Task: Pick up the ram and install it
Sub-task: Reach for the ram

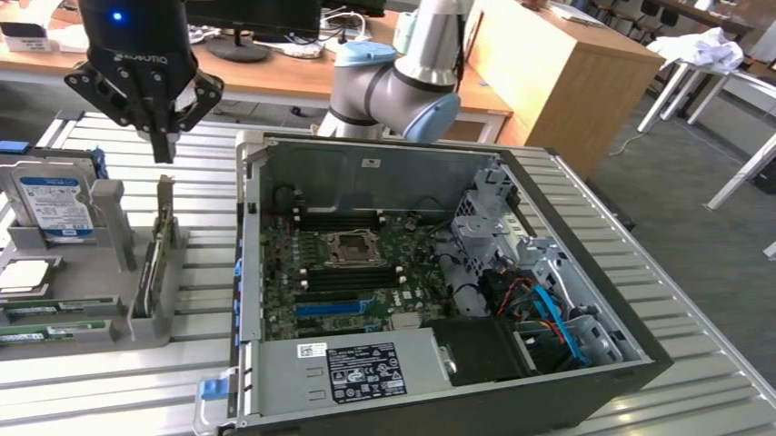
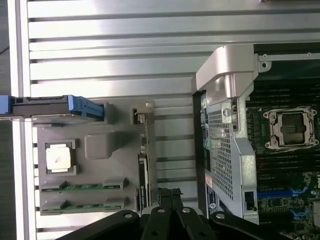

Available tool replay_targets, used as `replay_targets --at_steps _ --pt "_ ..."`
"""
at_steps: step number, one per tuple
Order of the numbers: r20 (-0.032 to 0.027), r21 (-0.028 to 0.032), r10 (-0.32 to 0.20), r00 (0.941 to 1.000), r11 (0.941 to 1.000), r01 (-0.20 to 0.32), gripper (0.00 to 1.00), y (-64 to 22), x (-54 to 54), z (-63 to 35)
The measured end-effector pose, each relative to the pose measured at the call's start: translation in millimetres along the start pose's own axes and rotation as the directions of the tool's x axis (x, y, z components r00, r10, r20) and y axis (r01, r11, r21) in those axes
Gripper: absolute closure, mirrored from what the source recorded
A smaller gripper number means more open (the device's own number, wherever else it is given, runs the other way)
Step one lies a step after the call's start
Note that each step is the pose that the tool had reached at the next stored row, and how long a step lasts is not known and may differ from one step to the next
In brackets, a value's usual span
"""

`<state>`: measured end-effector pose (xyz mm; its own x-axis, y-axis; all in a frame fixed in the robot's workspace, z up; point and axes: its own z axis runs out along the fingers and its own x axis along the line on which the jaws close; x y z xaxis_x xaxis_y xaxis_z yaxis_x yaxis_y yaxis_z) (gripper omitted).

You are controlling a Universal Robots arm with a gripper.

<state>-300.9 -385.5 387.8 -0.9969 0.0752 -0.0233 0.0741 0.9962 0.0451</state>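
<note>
Two ram sticks, narrow and green, lie side by side in a grey fixture (image 1: 115, 272): one ram stick (image 1: 36, 311) (image 2: 82, 186) and a second ram stick (image 1: 36, 334) (image 2: 82, 205) beside it. My gripper (image 1: 162, 150) (image 2: 170, 197) hangs above the fixture with its black fingers shut together and nothing between them. It is over a thin board (image 1: 154, 259) (image 2: 145, 160) standing on edge in the fixture's slot, well above it and apart from the ram sticks. The open computer case (image 1: 249, 272) lies at the exterior view's right, its motherboard (image 1: 352, 272) exposed.
A blue-labelled hard drive (image 1: 54, 207) (image 2: 50, 106) stands upright in the fixture, with a square processor chip (image 1: 24, 272) (image 2: 60, 158) beside it. The motherboard has a processor socket (image 1: 349, 245) (image 2: 291, 129) and a blue slot (image 1: 330, 307). My arm's elbow (image 1: 394, 91) is behind the case.
</note>
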Motion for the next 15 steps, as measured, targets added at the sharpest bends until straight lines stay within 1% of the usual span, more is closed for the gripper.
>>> replay_targets --at_steps 10,15 --pt "0.0000 0.0000 0.000 1.0000 1.0000 0.000 0.89 -0.8 29.6 -0.1" --pt "0.0000 0.0000 0.000 1.0000 1.0000 0.000 0.89 -1.3 42.5 -0.1"
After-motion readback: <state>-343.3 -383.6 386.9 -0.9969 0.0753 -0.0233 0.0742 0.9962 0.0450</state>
